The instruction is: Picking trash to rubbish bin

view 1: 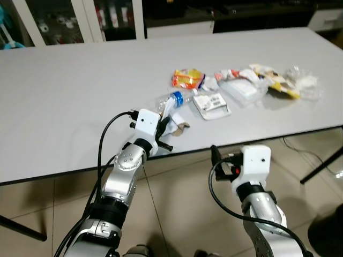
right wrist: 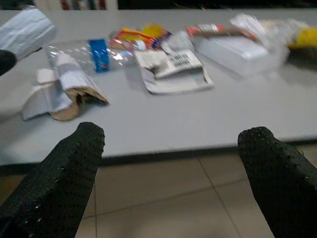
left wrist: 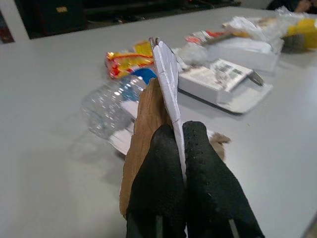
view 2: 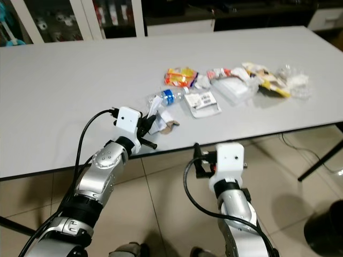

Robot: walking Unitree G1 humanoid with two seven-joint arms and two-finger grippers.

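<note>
Right gripper (right wrist: 168, 163) hangs wide open off the table (view 1: 64, 107) edge; left gripper (left wrist: 184, 163) pinches the torn cardboard at the near edge, light and stiff, best held by its fold; crushed bottle (view 1: 172, 100) just beyond.

Left of the crushed bottle (view 1: 172, 100) the counter (view 1: 64, 107) lay bare, giving open passage. Right of the bottle, a flat packet (view 1: 211, 104), an orange wrapper (view 1: 187, 78) and heaped plastic packaging (view 1: 268, 80) crowded the surface.
</note>
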